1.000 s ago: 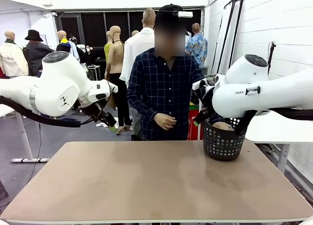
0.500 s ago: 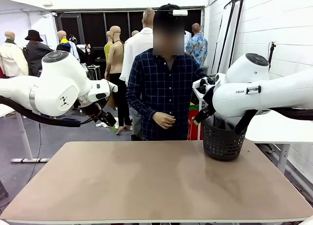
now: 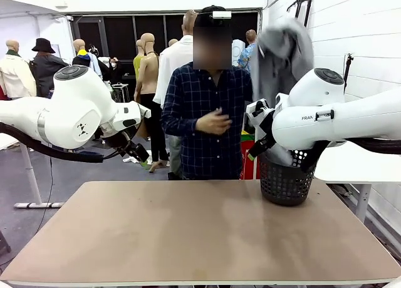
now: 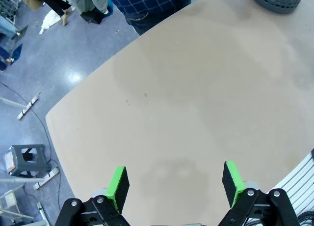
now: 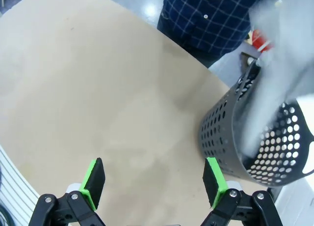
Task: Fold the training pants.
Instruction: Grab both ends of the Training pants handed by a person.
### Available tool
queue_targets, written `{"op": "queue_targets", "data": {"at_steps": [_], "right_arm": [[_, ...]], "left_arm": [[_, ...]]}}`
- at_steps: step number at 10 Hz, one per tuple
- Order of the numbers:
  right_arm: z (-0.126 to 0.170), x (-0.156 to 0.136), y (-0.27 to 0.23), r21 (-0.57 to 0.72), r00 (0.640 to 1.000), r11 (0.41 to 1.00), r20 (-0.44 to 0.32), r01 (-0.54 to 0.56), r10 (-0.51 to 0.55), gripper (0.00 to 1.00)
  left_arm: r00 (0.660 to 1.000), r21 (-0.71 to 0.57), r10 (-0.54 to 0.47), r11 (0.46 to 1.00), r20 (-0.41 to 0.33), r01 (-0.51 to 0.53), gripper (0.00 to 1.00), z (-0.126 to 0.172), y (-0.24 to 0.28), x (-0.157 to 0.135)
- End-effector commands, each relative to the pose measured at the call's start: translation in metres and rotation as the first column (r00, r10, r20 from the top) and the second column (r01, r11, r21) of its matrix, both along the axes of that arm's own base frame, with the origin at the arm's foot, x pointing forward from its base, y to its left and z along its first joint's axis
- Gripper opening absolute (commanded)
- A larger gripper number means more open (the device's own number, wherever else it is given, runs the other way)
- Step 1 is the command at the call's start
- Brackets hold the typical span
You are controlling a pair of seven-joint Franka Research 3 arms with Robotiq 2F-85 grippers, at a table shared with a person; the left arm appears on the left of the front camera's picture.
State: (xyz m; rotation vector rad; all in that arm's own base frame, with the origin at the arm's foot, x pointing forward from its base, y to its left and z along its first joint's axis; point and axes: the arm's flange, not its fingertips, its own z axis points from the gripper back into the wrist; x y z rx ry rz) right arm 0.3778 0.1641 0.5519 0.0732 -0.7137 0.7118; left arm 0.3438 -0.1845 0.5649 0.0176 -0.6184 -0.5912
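I count one counter (image 3: 188, 238), and its near edge runs along the bottom of the front view. Its far edge lies just in front of one person (image 3: 207, 113) in a dark checked shirt. One black perforated basket (image 3: 286, 183) stands at the far right of the counter, close to the right edge. Left of it a broad stretch of bare tan surface reaches across to the left edge, which gives both arms plenty of room.

The one pair of training pants (image 3: 281, 53) is up in the upper right of the front view. They are a grey bundle raised high above the basket, and the lower part hangs behind my right arm toward the basket's mouth. In the right wrist view they are a blurred grey streak at the upper right that runs down into the basket. I cannot see what holds their top. One hand (image 3: 215, 122) of the person is raised at chest height, apart from the cloth.

I have two pincers. The left pincer (image 4: 175, 184) hangs over the counter's left part with its green pads spread wide and nothing between them. The right pincer (image 5: 153, 181) is likewise spread wide and holds nothing. It is above bare counter, with the basket near its right pad but not touching it.
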Motion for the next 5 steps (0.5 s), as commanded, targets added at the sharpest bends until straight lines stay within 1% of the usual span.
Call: {"op": "queue_targets", "data": {"at_steps": [1,5], "right_arm": [[0.0003,0.0002,-0.0007,0.002,1.0,1.0,0.0,0.001,-0.001,1.0],[0.0003,0.0002,-0.0007,0.002,1.0,1.0,0.0,0.001,-0.001,1.0]], "left_arm": [[1.0,0.004,-0.009,1.0,0.002,0.009,1.0,0.0005,0.0005,0.0],[1.0,0.004,-0.009,1.0,0.002,0.009,1.0,0.0005,0.0005,0.0]]}}
